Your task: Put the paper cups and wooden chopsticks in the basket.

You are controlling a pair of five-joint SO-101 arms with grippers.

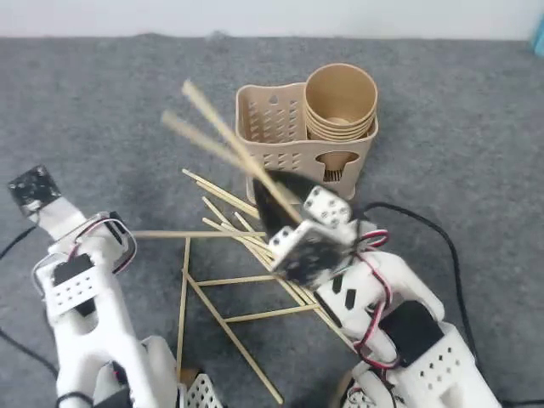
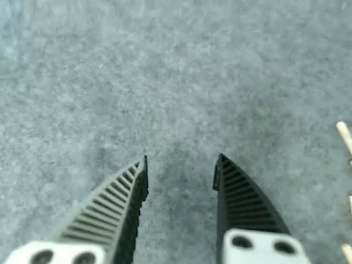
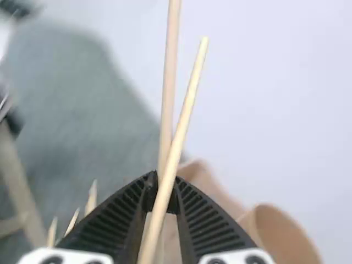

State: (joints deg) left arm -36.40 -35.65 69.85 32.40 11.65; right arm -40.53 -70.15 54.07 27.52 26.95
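Right gripper [image 1: 274,204], seen from the high view, is clamped on two wooden chopsticks [image 1: 217,127], which slant up across the left front corner of the basket [image 1: 272,127]. One stack of nested paper cups [image 1: 340,102] stands in the basket's right compartment. Loose chopsticks [image 1: 229,319] lie crisscrossed on the grey carpet [image 1: 102,102] between the arms. At least eight show, but they overlap too much for an exact count. A black cable [image 1: 425,228] curves beside the right arm.

From the left wrist view, the left gripper [image 2: 181,159] is part open above bare carpet, with loose stick ends [image 2: 344,135] at the edge.

From the right wrist view, the right gripper [image 3: 162,190] pinches the two crossed chopsticks [image 3: 173,110]. The basket [image 3: 203,173] and a cup rim [image 3: 280,231] are behind it.
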